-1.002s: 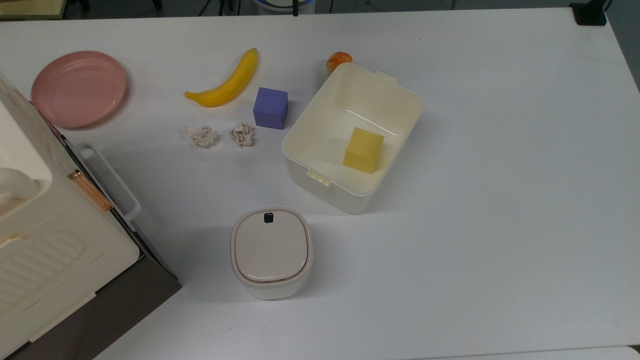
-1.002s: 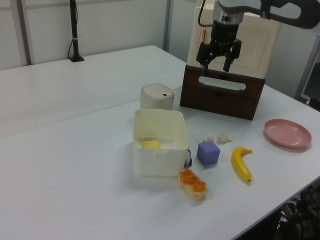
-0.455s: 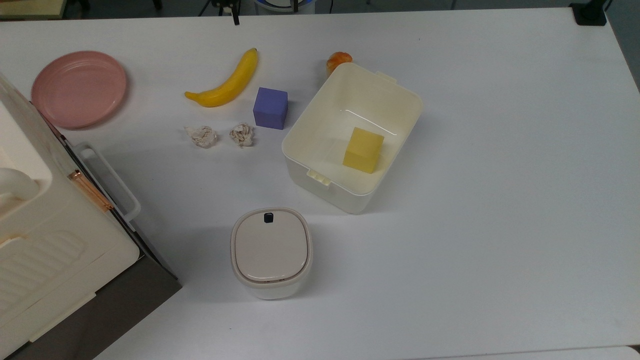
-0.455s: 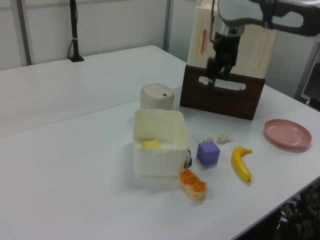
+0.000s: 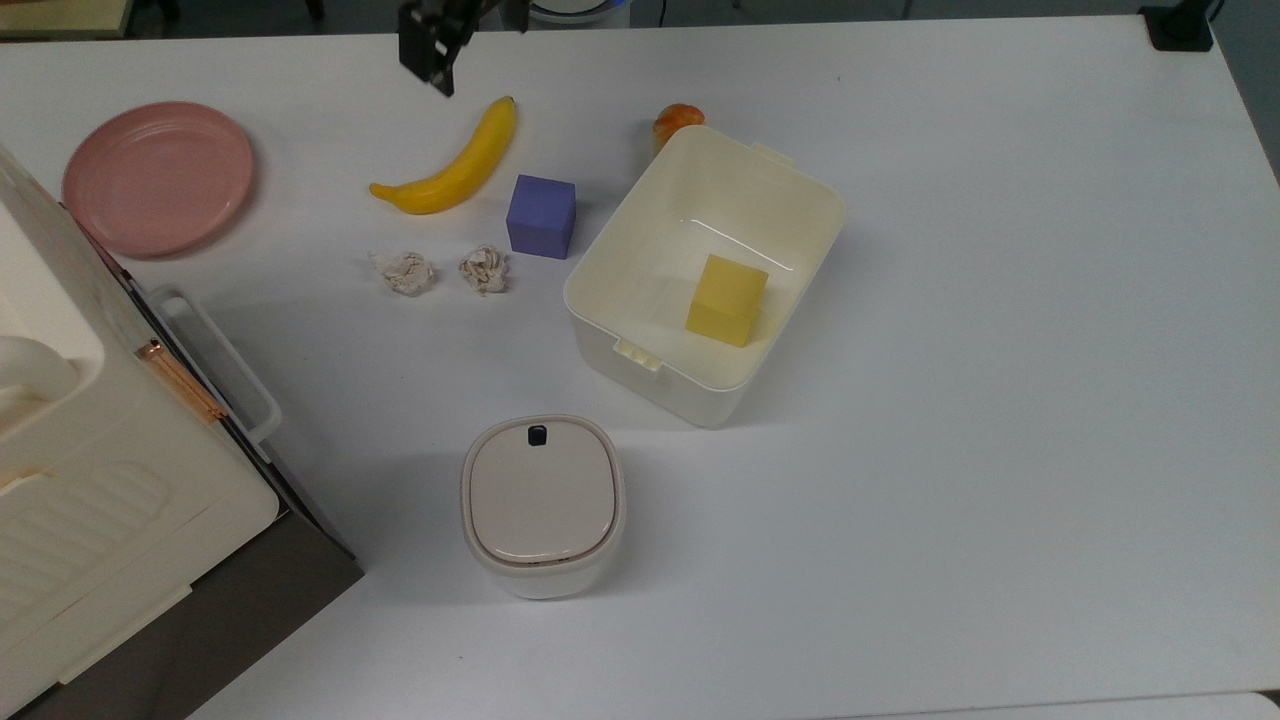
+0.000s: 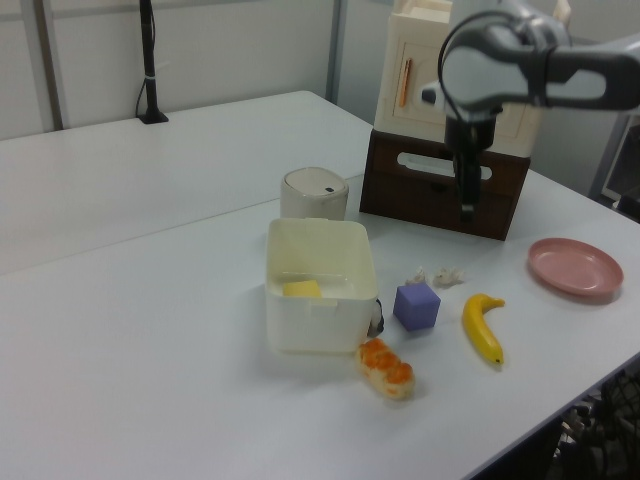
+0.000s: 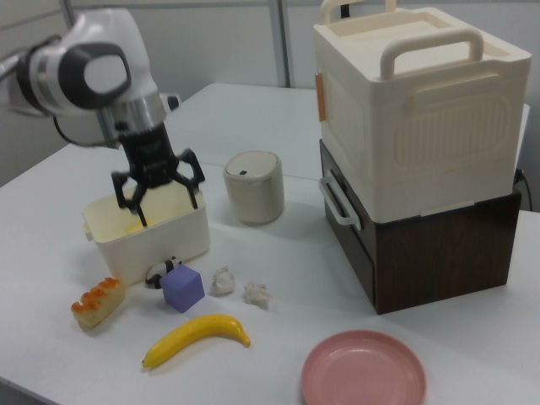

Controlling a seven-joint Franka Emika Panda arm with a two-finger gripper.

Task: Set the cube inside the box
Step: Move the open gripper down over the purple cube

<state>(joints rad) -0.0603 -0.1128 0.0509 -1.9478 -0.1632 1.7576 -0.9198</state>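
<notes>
The blue-purple cube [image 5: 541,215] sits on the white table between the banana and the box [image 5: 690,395]; in the right view the cube [image 7: 183,288] lies just in front of the box [image 7: 160,245]. A pale yellow cube [image 5: 727,300] rests inside the cream-white box. My gripper [image 7: 164,203] hangs open and empty high over the table, well above the cube. In the top view the gripper [image 5: 432,55] shows at the upper edge, to the upper left of the banana's tip. The left view shows the gripper [image 6: 467,200] edge-on above the cube [image 6: 417,306].
A banana [image 5: 455,165], two crumpled paper wads [image 5: 403,272], a pink plate [image 5: 158,175] and an orange food piece [image 5: 678,118] lie around the cube. A lidded round-cornered container [image 5: 543,505] stands at the top view's front. A tall stacked cream case [image 7: 418,152] occupies one table side.
The arm has come lower, toward the banana and cube, with the wrist turning. Its gripper has entered the top view's upper edge. Objects on the table have not moved.
</notes>
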